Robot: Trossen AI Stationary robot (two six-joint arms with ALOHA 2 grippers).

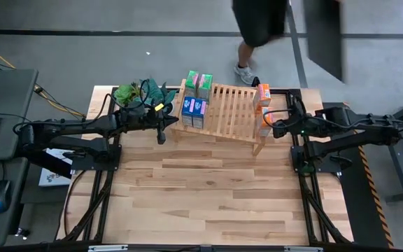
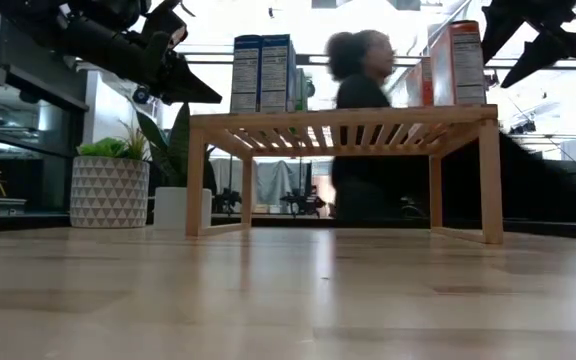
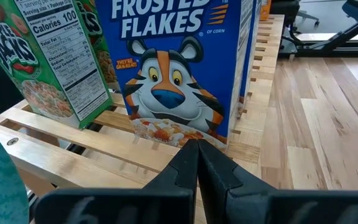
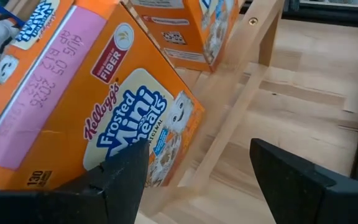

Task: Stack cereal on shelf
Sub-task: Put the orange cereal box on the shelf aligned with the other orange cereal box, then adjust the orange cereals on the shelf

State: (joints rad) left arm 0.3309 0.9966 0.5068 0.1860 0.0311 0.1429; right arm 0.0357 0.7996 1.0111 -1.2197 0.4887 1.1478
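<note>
- The person (image 1: 257, 24) beyond the far edge of the bench (image 1: 208, 196) is cut off at the top of the high view; only legs and a shoe show there, and in the low view the figure is blurred behind the shelf (image 1: 222, 115).
- In the low view the shelf top hides the box bottoms, and the green boxes are mostly lost behind the blue ones.
- Left end effector (image 1: 162, 126): closed, fingers (image 3: 194, 165) pressed together with nothing between them, just off the shelf's left end, pointing at a blue box (image 3: 179, 68).
- Right end effector (image 1: 270, 126): jaws standing open, at the shelf's right end, beside the near orange box (image 4: 86, 118) but not clamped on it; whether a finger touches the box I cannot tell.
- That orange box looks tilted in the right wrist view; its far side is out of sight.
- Cereal count: six boxes, all on the shelf.
- Green boxes (image 1: 197, 81): two, far left of the shelf.
- Blue: two, left, nearer than the green pair, side by side (image 1: 194, 112).
- Orange: two at the right end, one far (image 1: 262, 94), one near.
- Plants (image 1: 140, 94): two on the bench, left of the shelf; leaves overlap, so the pots are hard to make out from above.
</note>
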